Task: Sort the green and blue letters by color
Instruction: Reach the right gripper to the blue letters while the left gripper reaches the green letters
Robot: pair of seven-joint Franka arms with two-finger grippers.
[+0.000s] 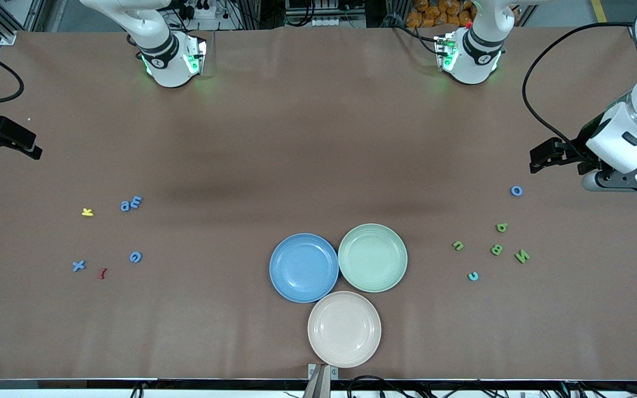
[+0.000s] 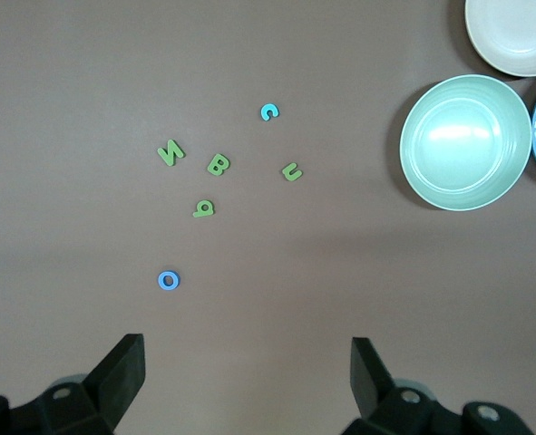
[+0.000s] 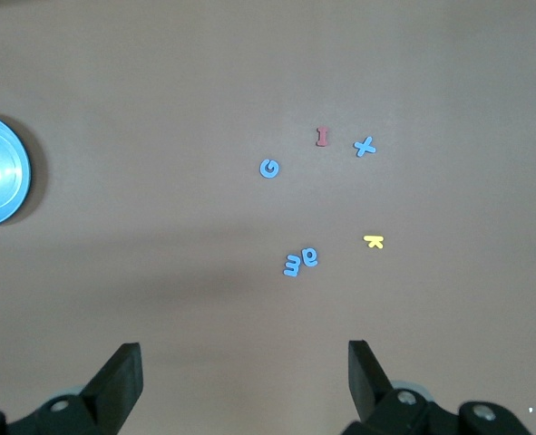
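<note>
Toward the right arm's end lie blue letters: an "a" (image 1: pixel 125 206) touching an "E" (image 1: pixel 136 202), a "G" (image 1: pixel 135 257) (image 3: pixel 269 168) and an "x" (image 1: pixel 78 266) (image 3: pixel 365 146). Toward the left arm's end lie a blue "O" (image 1: pixel 516 191) (image 2: pixel 169 280) and several green letters: "q" (image 1: pixel 501 227), "u" (image 1: pixel 458 245), "B" (image 1: pixel 496 250) (image 2: pixel 218 165), "N" (image 1: pixel 522 256). My left gripper (image 1: pixel 542 157) (image 2: pixel 247 349) hangs open and empty near the "O". Open and empty too, my right gripper (image 1: pixel 28 146) (image 3: pixel 244 353) hovers over bare table at its own end.
A blue plate (image 1: pixel 303 267), a pale green plate (image 1: pixel 372 257) and a beige plate (image 1: pixel 344 329) sit touching in the middle, near the front camera. A yellow letter (image 1: pixel 87 212) and a dark red letter (image 1: pixel 103 273) lie among the blue ones; a cyan "c" (image 1: pixel 473 276) lies by the green ones.
</note>
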